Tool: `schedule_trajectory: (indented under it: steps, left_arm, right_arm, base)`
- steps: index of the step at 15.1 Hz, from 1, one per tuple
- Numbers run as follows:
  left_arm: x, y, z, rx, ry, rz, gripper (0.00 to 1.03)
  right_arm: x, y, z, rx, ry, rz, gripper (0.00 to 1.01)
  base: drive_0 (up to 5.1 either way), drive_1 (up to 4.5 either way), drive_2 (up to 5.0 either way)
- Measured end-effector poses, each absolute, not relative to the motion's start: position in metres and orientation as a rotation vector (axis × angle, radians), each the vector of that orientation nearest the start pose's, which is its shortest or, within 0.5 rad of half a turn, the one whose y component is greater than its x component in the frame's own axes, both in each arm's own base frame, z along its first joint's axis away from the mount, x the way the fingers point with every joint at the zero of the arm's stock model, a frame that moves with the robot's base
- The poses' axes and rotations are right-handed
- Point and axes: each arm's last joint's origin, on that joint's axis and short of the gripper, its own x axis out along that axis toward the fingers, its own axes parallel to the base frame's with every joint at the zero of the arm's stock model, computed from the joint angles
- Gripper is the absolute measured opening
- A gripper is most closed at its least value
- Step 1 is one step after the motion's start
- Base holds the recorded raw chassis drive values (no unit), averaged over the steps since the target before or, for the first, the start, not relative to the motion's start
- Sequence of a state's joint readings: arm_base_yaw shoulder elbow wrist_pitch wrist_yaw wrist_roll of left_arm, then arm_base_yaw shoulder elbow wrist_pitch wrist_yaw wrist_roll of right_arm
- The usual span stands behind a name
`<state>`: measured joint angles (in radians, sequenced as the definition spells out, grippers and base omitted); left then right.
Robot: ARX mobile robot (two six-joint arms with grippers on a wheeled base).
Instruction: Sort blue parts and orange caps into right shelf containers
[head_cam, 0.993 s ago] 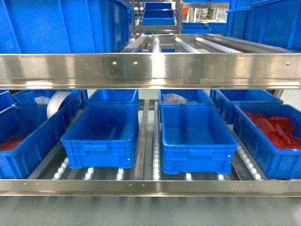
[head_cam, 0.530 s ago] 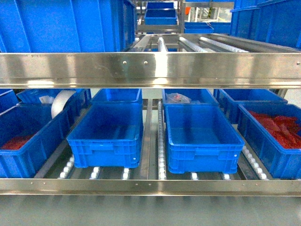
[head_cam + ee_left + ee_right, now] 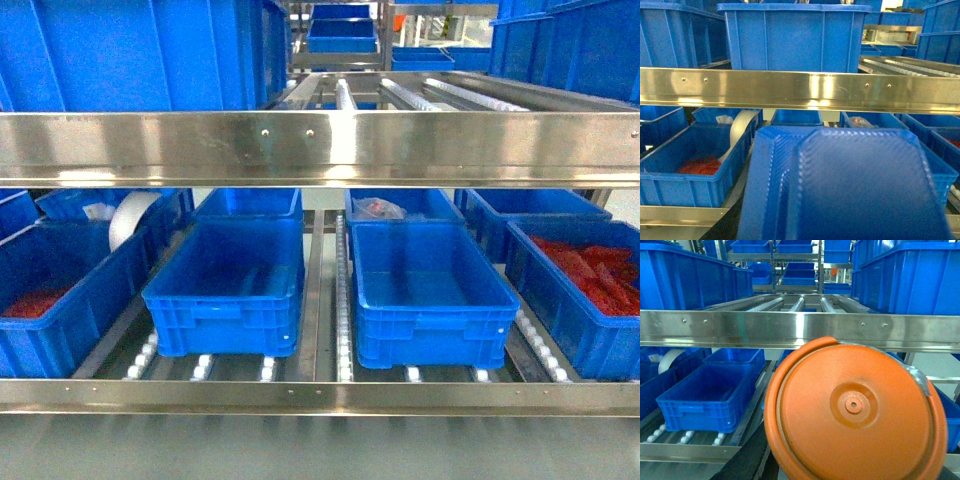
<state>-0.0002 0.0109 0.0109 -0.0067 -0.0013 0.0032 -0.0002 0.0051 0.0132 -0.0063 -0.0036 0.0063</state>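
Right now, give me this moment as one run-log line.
left wrist view: textured blue plastic part fills foreground | right wrist view: round orange plastic cap fills foreground | two empty bright blue ribbed crates mid-shelf | grippers: unseen

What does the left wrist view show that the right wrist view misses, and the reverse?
Left wrist only: a textured blue plastic part filling the foreground, and a crate of red pieces. Right wrist only: a round orange plastic cap up close. Both share the steel shelf rail, blue ribbed crates on the rollers and a white roll.
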Motion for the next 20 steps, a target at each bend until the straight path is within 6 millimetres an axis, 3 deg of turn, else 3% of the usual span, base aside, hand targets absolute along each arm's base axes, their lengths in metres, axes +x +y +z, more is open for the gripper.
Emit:
schedule_trajectory:
  steps: [20]
  left_arm:
    - [0.0977, 0.0000, 0.1657, 0.004, 0.007, 0.000, 0.43]
  right_arm:
    - [0.0972, 0.0000, 0.1670, 0.006, -0.002, 0.000, 0.44]
  base:
    - [0.0, 0.00, 0.0]
